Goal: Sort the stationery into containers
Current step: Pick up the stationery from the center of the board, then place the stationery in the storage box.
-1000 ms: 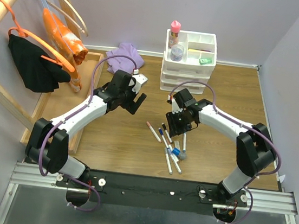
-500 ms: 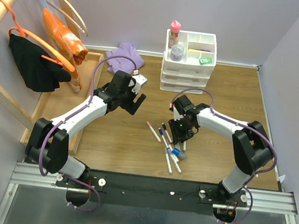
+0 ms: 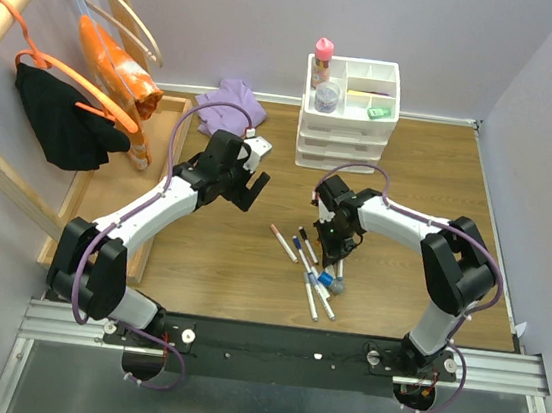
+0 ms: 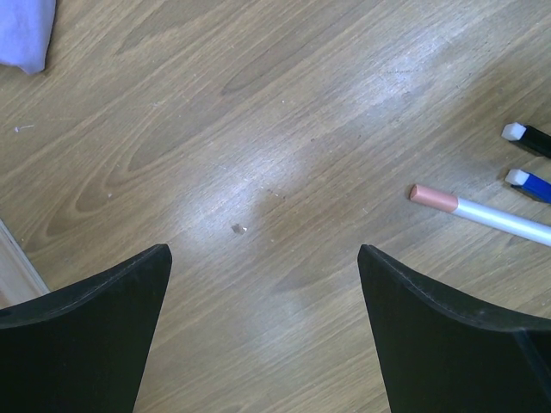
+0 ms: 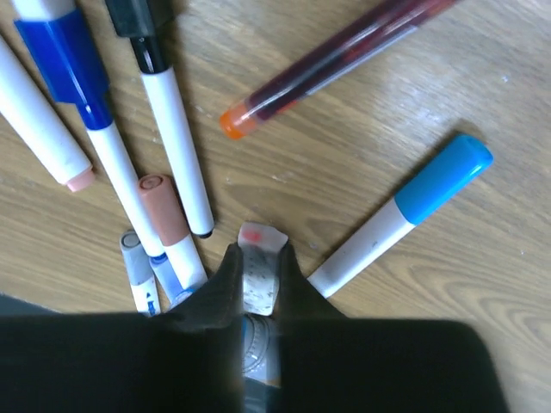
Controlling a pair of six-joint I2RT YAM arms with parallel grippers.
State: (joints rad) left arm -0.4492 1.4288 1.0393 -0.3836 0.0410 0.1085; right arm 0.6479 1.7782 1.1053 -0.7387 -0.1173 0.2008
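Several thin white markers (image 3: 315, 269) with coloured caps lie in a loose pile on the wooden table. My right gripper (image 3: 336, 242) is down in that pile, shut just above one marker (image 5: 262, 242) with a clear end and a red dot; the marker still lies at table level. Close around the right gripper (image 5: 259, 261) lie a light-blue-capped marker (image 5: 405, 209), a brown-capped one (image 5: 166, 215) and a dark red pen (image 5: 336, 58). My left gripper (image 3: 252, 185) hangs open over bare wood (image 4: 263, 251). The containers (image 3: 363, 84) top the white drawer unit, holding a pink-capped glue bottle (image 3: 322, 62) and grey jar (image 3: 327, 96).
A purple cloth (image 3: 232, 99) lies at the back, left of the drawer unit. A long wooden tray (image 3: 110, 186) and a rail of hangers with clothes (image 3: 77, 102) fill the left side. A pink-capped marker (image 4: 482, 212) lies right of my left gripper.
My right gripper has come down and slightly left into the marker pile and its jaws have closed. The left arm has stayed put.
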